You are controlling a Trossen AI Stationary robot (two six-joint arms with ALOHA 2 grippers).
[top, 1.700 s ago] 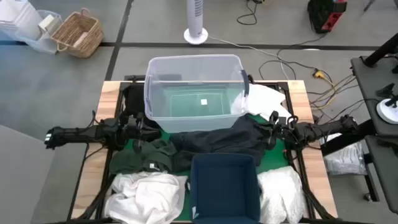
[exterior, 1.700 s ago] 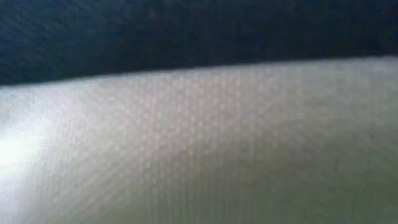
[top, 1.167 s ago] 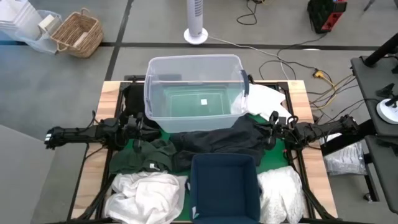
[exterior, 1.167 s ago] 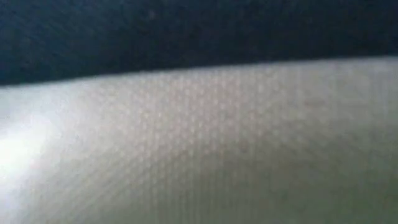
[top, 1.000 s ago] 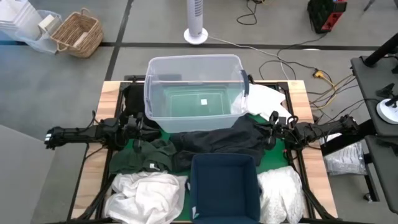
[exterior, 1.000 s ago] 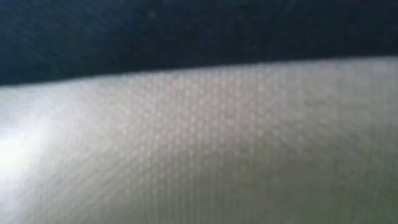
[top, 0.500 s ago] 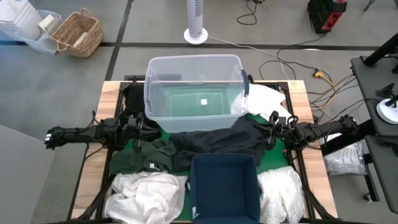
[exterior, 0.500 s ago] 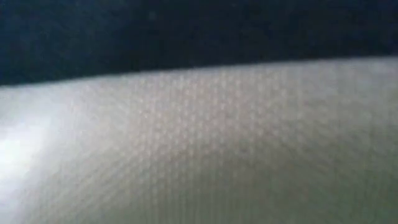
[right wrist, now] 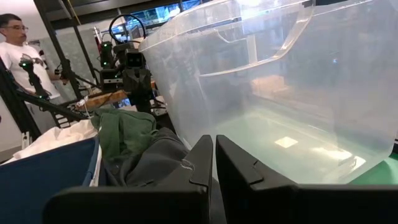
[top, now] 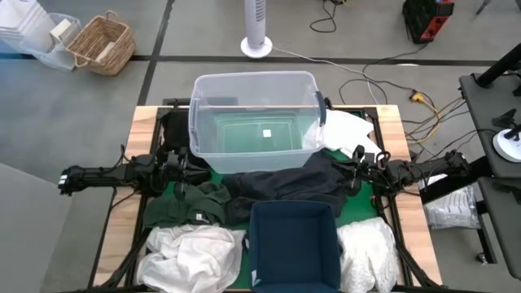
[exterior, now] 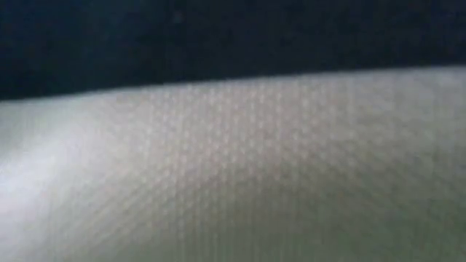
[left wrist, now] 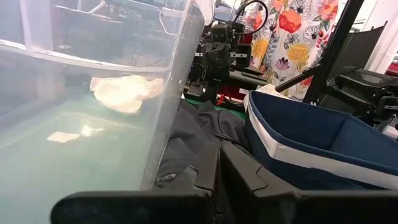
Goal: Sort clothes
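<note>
**Both arms parked, sorting not started**

Left claw (top: 181, 172) sits at the bench's left side, fingers pressed together, holding nothing. Right claw (top: 356, 171) mirrors it on the right side, also closed and empty. Both point inward at the pile, likely a rest pose before the first pick.

Clothes lie loose on the bench (top: 146, 122): a dark navy garment (top: 285, 185) in the middle, between the clear plastic tub (top: 254, 114) and the navy blue bin (top: 293, 242); a dark green garment (top: 186, 205) just left of it, near the left claw; a white garment (top: 195, 251) at front left; another white garment (top: 368, 248) at front right, beside the bin; a white piece (top: 346, 130) against the tub's right side; a black one (top: 172, 130) at its left. Tub and bin both look empty of clothes, presumably one for lights, one for darks.

Low view is blocked by white fabric (exterior: 233, 175) right up against the lens. A person (right wrist: 18, 53) stands beyond the bench in the right wrist view.
</note>
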